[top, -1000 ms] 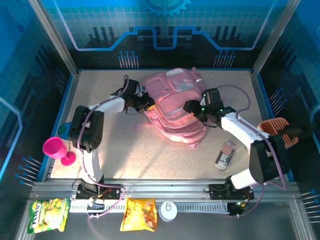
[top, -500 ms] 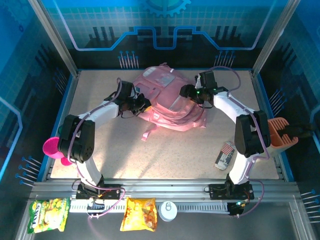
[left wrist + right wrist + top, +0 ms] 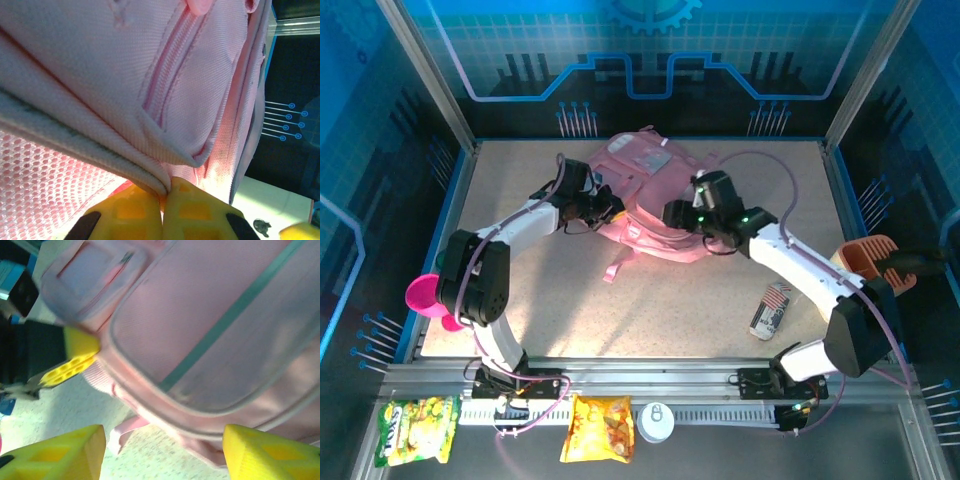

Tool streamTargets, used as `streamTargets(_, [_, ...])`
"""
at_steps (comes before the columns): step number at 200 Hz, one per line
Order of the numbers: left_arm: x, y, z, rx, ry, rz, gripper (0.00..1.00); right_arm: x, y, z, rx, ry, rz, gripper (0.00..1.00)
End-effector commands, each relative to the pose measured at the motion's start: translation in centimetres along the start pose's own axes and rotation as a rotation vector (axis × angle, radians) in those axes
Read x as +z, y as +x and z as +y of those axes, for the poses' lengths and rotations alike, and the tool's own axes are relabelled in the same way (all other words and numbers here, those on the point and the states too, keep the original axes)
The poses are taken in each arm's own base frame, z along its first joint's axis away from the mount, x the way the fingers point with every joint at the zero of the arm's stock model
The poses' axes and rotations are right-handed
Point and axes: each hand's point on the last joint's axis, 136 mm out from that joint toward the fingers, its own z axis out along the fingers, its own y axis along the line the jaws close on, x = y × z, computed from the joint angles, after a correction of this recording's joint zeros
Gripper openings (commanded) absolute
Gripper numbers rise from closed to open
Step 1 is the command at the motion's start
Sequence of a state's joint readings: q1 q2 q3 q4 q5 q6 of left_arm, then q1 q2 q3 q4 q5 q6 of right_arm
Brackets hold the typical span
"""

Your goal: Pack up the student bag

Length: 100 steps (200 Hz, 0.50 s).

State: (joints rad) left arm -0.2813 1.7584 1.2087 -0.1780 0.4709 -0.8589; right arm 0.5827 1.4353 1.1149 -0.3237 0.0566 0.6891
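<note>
The bag lies flattened toward 12 o'clock on the table, its top near the far wall. The left gripper is clamped on a fabric fold at the bag's 9 o'clock edge; the left wrist view shows its fingers pressed together on the seam, probably to anchor the bag or lift a flap. The right gripper hangs over the bag's middle with jaws spread and nothing between them, likely looking for a zip or panel to take. Room is tight at 12 o'clock. From 5 to 7 o'clock the table is bare, so dragging nearer looks safest. A can lies at 4 o'clock, well apart, and a cup stands at the 8 o'clock edge.
</note>
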Motion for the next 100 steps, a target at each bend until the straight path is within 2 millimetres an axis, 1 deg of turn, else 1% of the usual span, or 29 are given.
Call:
streamTargets(1, [-1.6,1.8,-5.5,0.097,0.126,0.043,0.00,1.8,2.0,0.4,0.035,0.057,-0.020,0.60])
streamTargets(20, [-1.4,2.2,-6.3,0.101,0.141,0.051,0.00,3.2,3.0,2.7,0.029,0.025,-0.019,0.55])
streamTargets(31, [-1.2,2.5,-6.7,0.101,0.149,0.060,0.00,4.1,3.5,3.5,0.024,0.025,-0.015,0.51])
streamTargets(44, [-1.1,2.9,-7.2,0.104,0.157,0.071,0.00,4.8,3.7,4.3,0.026,0.028,-0.025,0.46])
streamTargets(78, [-1.1,3.2,-7.6,0.080,0.169,0.078,0.00,6.9,3.2,3.8,0.054,0.067,-0.086,0.36])
streamTargets(88, [-1.1,3.3,-7.7,0.075,0.170,0.080,0.00,7.4,2.8,3.7,0.046,0.075,-0.104,0.35])
streamTargets(100, [-1.1,3.4,-7.8,0.068,0.175,0.085,0.00,7.9,2.2,4.1,0.032,0.065,-0.119,0.34])
